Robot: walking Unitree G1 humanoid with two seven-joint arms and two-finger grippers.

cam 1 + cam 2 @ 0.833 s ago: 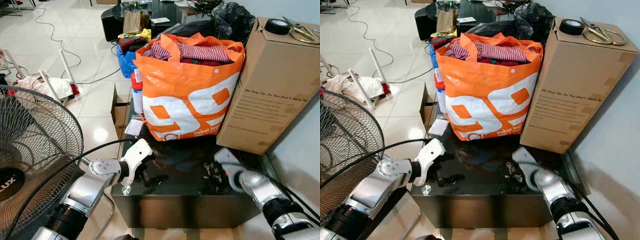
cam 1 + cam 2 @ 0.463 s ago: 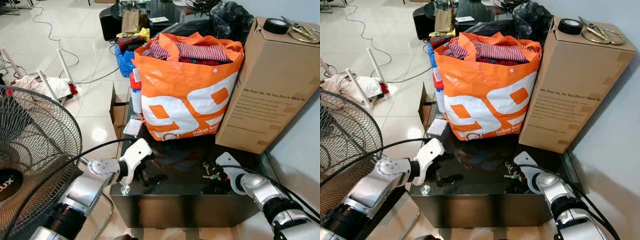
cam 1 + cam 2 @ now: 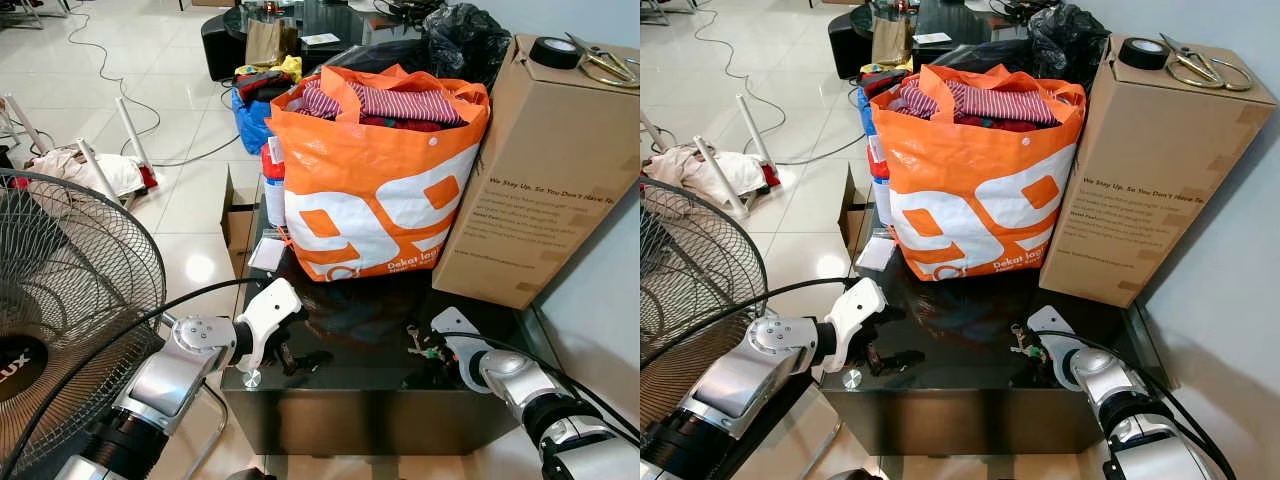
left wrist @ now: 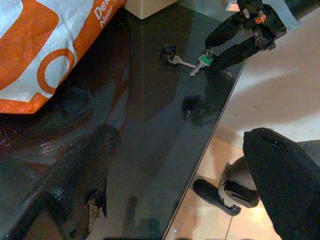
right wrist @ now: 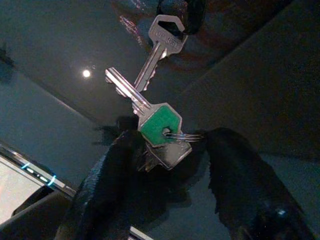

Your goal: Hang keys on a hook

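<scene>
Right pincer (image 5: 167, 165) drawn back toward table (image 3: 350, 390) edge, fingers spread astride keys (image 5: 150, 117); left pincer (image 4: 190, 165) open.

Both arms are brushed silver tubes with black ribbed collars at the joints. The left arm (image 3: 165, 375) ends in a glossy white wrist shell and has a round silver cap with small screws — plus a black cable looping over it. The right arm (image 3: 520, 385) looks the same, its own black cable alongside. Fingers (image 5: 105, 192) are long, matte black, rounded at the tips.
</scene>
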